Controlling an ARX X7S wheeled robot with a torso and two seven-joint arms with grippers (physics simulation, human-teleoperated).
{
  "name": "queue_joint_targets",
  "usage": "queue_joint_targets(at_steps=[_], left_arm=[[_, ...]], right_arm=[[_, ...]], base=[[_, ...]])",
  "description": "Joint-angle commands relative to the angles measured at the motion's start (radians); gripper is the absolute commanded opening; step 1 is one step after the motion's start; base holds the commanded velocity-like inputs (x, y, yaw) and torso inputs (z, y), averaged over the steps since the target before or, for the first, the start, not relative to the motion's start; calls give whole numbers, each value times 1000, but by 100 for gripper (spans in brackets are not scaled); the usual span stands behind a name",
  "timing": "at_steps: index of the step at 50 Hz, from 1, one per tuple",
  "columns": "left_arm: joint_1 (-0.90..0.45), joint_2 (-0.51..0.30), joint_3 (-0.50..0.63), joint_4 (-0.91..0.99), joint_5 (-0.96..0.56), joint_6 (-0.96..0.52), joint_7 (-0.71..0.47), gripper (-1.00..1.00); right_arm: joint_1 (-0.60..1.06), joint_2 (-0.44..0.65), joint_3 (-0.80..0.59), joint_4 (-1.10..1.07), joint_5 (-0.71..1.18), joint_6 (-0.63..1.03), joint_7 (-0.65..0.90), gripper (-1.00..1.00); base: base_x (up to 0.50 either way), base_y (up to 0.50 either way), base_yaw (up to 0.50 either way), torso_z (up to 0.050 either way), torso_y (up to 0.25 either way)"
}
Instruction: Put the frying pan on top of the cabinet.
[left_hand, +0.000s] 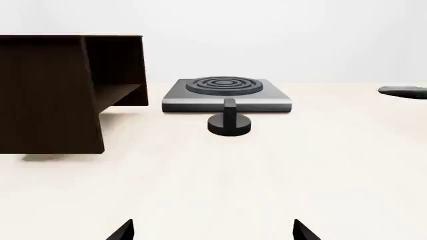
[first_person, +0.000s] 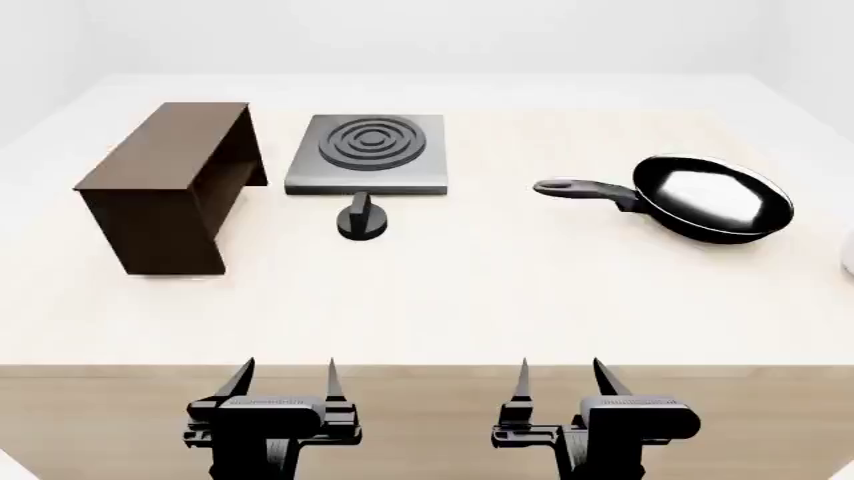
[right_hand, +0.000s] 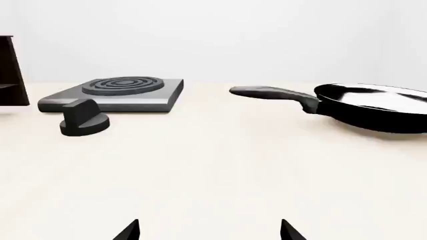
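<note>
The big brown cabinet (first_person: 167, 185) and the frying pan (first_person: 711, 198) sit well apart on my bench (first_person: 467, 290).
The pan is round, black, shiny inside, with its long grey handle pointing at the cabinet. My left gripper (first_person: 286, 378) and right gripper (first_person: 563, 376) hang spread apart, holding nothing.

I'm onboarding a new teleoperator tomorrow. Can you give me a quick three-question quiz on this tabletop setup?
1. True or false: the frying pan already rests on the cabinet.
2. Which thing lies just in front of the hotplate? A) white bowl B) round black knob C) spatula
3. Fill in: the pan's handle points toward the robot's ____ side.

Key: 1. False; it sits on the table, far to the cabinet's right. 2. B. 3. left. Both the left gripper and right gripper are open and empty.
</note>
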Motion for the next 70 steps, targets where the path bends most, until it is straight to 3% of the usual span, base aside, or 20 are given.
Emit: queue_joint_targets(at_steps=[1,13,54,59,60,63,66,69,70], left_arm=[[-1,-17,17,2,-21,-4,-13,100],[2,-52,64,-2,-40,14,-49,100],[-4,-102,121,-6,-97,18,-105,100],[4,-108,120,19,-121,-5,-108,100],[21,-113,120,66,-122,-34,-116,100],[25,-139,114,364,-90,-327,-196,100],[-129,-179,111,652,-75,-717,-241,100],[-244,-185,104,763,-109,-924,-232,100],[-259,-191,115,772,-103,-937,-234,100]], right_arm=[[-1,16,-23,0,1,-5,28,100],[-7,49,-62,-16,51,18,53,100],[-5,101,-116,-17,136,-1,92,100],[4,100,-85,-92,195,109,125,100],[3,114,-84,-154,207,177,133,100],[3,171,-65,-413,263,423,165,100],[95,220,9,-682,385,717,227,100],[209,240,55,-818,453,936,300,100],[217,239,76,-851,480,931,286,100]], base=[[0,0,0,0,0],[0,0,0,0,0],[0,-498,0,0,0],[0,-87,0,0,0],[0,0,0,0,0],[0,0,0,0,0],[0,0,0,0,0],[0,0,0,0,0],[0,0,0,0,0]])
